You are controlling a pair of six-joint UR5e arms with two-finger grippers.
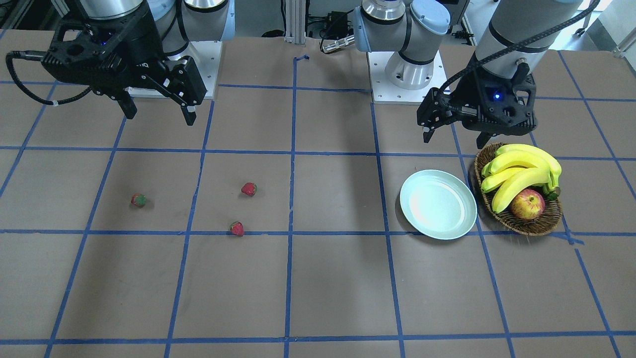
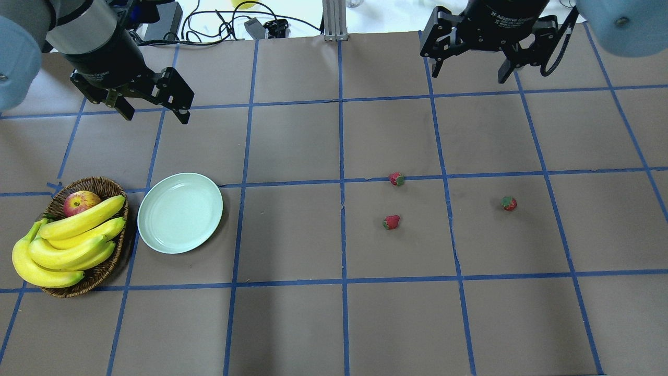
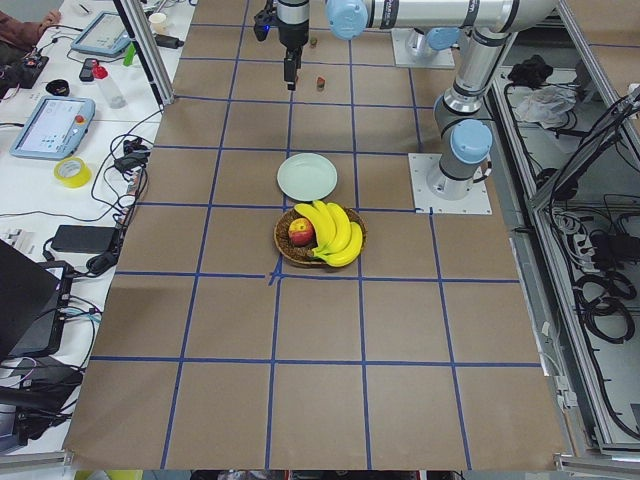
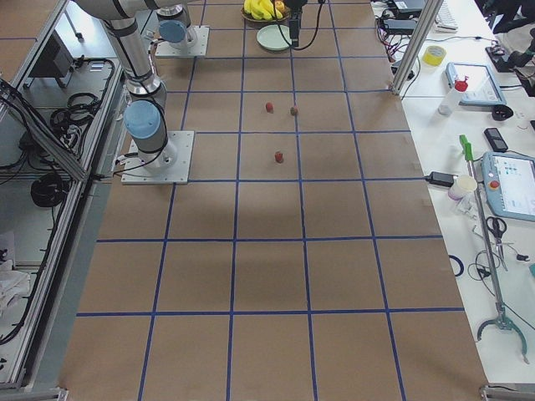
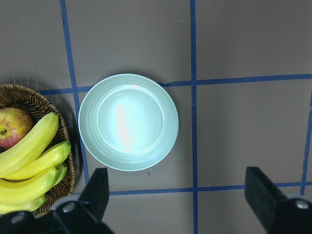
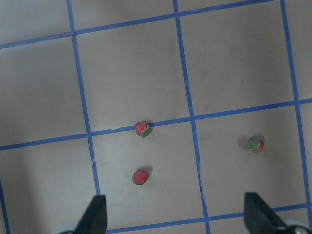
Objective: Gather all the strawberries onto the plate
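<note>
Three strawberries lie scattered on the brown worktop [image 2: 292, 235], which is marked off in squares by blue tape, while the pale mint plate [image 2: 180, 213] sits bare on the left arm's side, well apart from all of them. One strawberry [image 2: 397, 179] rests on a tape line. A second strawberry [image 2: 391, 222] lies near it inside a square, and a third strawberry [image 2: 509, 203] lies alone farther out on the right arm's side.

The left gripper [image 2: 155, 116] hangs above the worktop near the plate, its jaws spread wide and holding nothing. Its wrist camera looks straight down on the plate. The right gripper [image 2: 469, 75] hovers above the worktop over the strawberries' half, its jaws likewise wide open and empty, with all three berries in its wrist camera's view.

Just beside the plate stands a brown wicker basket [image 2: 99, 183] holding a bunch of bananas [image 2: 73, 235] and an apple [image 2: 81, 202].
</note>
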